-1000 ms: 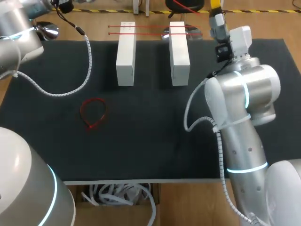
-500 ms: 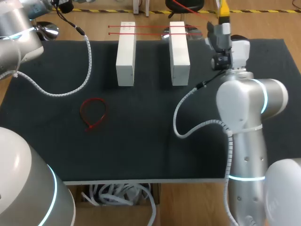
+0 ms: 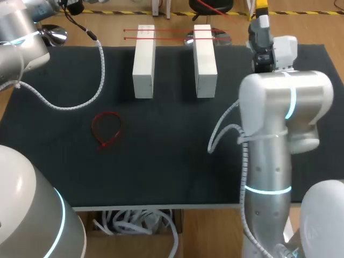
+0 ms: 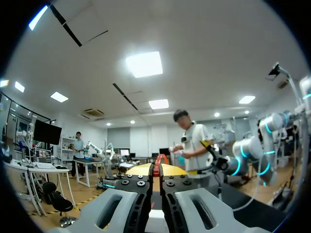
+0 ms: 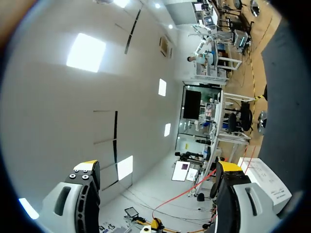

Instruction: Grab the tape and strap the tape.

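Observation:
Two red tapes (image 3: 172,31) lie stretched side by side across the far ends of two white blocks (image 3: 143,62) (image 3: 205,60). A third red tape, closed into a loop (image 3: 106,129), lies flat on the black mat left of centre. My right gripper (image 3: 262,13) is raised past the mat's far right edge. In its wrist view the right gripper (image 5: 158,167) stands wide open, with a red tape (image 5: 187,191) running ahead of it, untouched. My left gripper (image 4: 154,170) is raised clear of the table, shut with a long red piece of tape (image 4: 158,162) pinched between its tips.
The black mat (image 3: 172,161) covers the whole table. The left arm's white cable (image 3: 99,70) hangs over the mat's far left part. My right arm's column (image 3: 269,161) stands over the mat's right side.
My right arm has swung round at the mat's right side, and its gripper has shifted a little right and farther back. The tapes, blocks and left arm have stayed put.

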### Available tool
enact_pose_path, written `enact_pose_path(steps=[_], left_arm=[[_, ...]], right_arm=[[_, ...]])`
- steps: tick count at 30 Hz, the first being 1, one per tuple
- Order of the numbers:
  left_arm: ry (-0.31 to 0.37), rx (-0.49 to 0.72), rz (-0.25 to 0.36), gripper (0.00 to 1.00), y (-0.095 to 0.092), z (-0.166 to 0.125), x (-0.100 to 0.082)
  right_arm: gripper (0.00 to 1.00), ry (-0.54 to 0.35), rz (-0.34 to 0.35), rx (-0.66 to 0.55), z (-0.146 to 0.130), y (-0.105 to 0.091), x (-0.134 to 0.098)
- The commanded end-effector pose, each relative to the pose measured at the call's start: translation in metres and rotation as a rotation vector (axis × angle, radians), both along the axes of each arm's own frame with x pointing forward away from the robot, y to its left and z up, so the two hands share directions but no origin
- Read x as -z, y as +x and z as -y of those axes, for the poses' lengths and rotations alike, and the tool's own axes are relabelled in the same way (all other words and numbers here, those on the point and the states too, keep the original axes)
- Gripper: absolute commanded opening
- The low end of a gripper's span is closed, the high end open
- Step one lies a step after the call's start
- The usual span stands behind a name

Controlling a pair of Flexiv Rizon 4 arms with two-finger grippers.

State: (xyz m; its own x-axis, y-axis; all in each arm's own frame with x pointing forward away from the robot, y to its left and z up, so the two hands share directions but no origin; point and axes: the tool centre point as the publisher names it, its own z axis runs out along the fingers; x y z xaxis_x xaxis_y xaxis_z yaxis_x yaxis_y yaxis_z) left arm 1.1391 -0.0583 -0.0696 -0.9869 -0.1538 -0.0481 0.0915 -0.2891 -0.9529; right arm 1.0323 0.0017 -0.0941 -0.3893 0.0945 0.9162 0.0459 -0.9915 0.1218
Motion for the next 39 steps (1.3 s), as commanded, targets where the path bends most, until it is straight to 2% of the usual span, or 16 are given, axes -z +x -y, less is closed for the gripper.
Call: enact_pose_path(steps=[1, 2, 18, 19, 20, 22, 23, 27, 28, 29, 32, 35, 39], left_arm=[[0.001, -0.004, 0.0, 0.0, -0.001, 0.001, -0.001], [0.001, -0.004, 0.0, 0.0, -0.001, 0.001, -0.001], [0.001, -0.004, 0.0, 0.0, -0.001, 0.001, -0.001], [0.001, -0.004, 0.0, 0.0, -0.001, 0.001, -0.001], [0.001, -0.004, 0.0, 0.0, -0.001, 0.001, -0.001], [0.001, -0.004, 0.0, 0.0, -0.001, 0.001, -0.001], [0.001, -0.004, 0.0, 0.0, -0.001, 0.001, -0.001], [0.001, -0.004, 0.0, 0.0, -0.001, 0.001, -0.001], [0.001, -0.004, 0.0, 0.0, -0.001, 0.001, -0.001], [0.001, -0.004, 0.0, 0.0, -0.001, 0.001, -0.001], [0.001, -0.004, 0.0, 0.0, -0.001, 0.001, -0.001], [0.001, -0.004, 0.0, 0.0, -0.001, 0.001, -0.001], [0.001, -0.004, 0.0, 0.0, -0.001, 0.001, -0.001]], right_arm=[[1.0, 0.126, -0.181, 0.274, -0.004, 0.004, -0.006], [1.0, 0.138, -0.145, 0.222, -0.007, 0.004, -0.007], [1.0, 0.138, -0.145, 0.222, -0.007, 0.004, -0.007], [1.0, 0.143, -0.225, 0.232, -0.015, 0.003, -0.002], [1.0, 0.174, -0.242, 0.228, -0.021, 0.002, 0.001], [1.0, 0.178, -0.282, 0.256, -0.028, 0.0, 0.006], [1.0, 0.207, -0.293, 0.256, -0.03, 0.001, 0.009], [1.0, 0.383, -0.413, 0.29, -0.029, 0.002, 0.018], [1.0, 0.406, -0.417, 0.297, -0.029, 0.001, 0.02], [1.0, 0.472, -0.435, 0.293, -0.03, 0.0, 0.021], [1.0, 0.548, -0.483, 0.296, -0.032, -0.001, 0.027], [1.0, 0.574, -0.526, 0.298, -0.031, 0.0, 0.032], [1.0, 0.575, -0.522, 0.309, -0.023, 0.006, 0.03]])
